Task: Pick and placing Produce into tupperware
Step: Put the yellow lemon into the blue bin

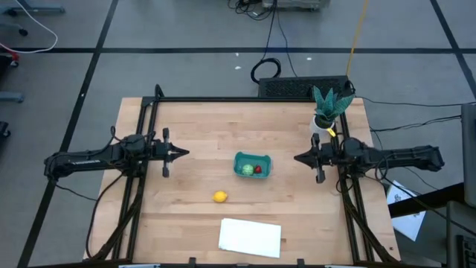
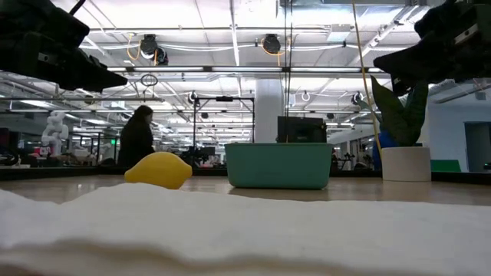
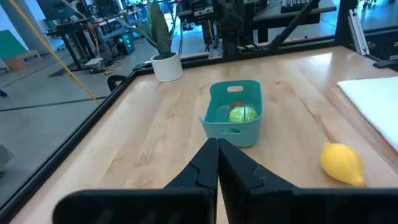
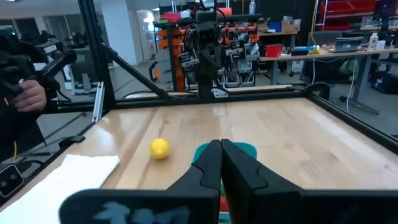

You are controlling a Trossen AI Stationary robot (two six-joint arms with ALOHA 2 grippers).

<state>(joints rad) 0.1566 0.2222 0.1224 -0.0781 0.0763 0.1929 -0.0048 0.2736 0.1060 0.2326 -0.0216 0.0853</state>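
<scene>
Teal tupperware (image 1: 252,165) mid-table, lemon (image 1: 220,196) apart.

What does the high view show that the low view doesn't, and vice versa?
High view only: the green ball and red piece inside the tub. Low view only: the room behind the table, with a person in it. Both: the yellow lemon out on the table, the teal tub, the white sheet, the potted plant, the left gripper and right gripper.

Tub (image 1: 252,165) open above (plant (image 1: 328,108) well aside).
</scene>
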